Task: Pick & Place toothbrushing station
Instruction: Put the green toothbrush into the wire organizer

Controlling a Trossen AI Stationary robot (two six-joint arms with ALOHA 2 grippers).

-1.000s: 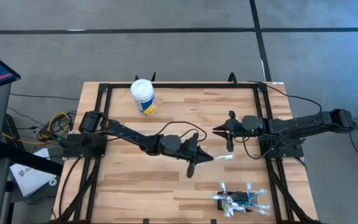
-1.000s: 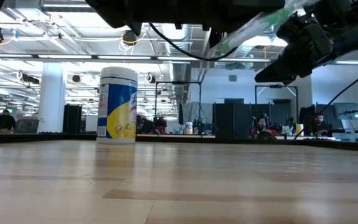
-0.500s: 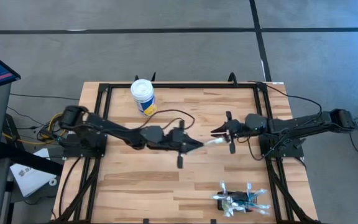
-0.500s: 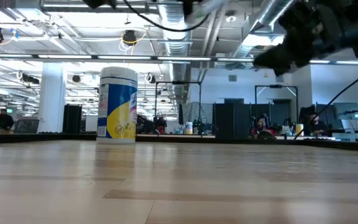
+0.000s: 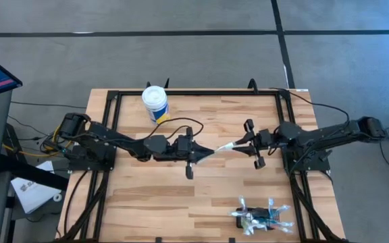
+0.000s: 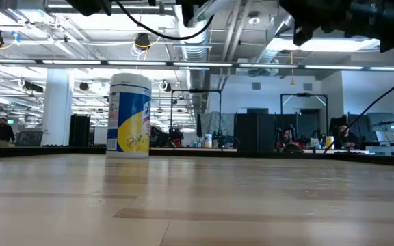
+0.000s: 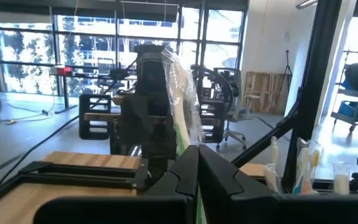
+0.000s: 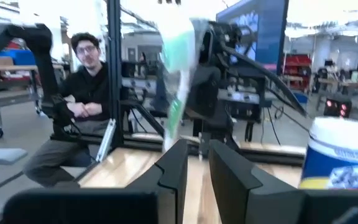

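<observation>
High view shows both arms meeting above the middle of the bench (image 5: pixel 147 202), a wrapped toothbrush (image 5: pixel 223 146) spanning the gap between them. The left claw (image 5: pixel 206 152) is pressed together on one end of the wrapper; the right claw (image 5: pixel 238 142) is slightly open and empty, close to the other end, so this looks like a hand-over in mid-air. The toothbrushing station (image 5: pixel 262 217) sits near the bench's front edge on the right arm's side, already bristling with several wrapped items. A white-lidded tub (image 5: pixel 155 104) stands well apart at the back. My judgement: part of the stocking is done, and this toothbrush has yet to pass to the right arm and be carried down to the holder.
</observation>
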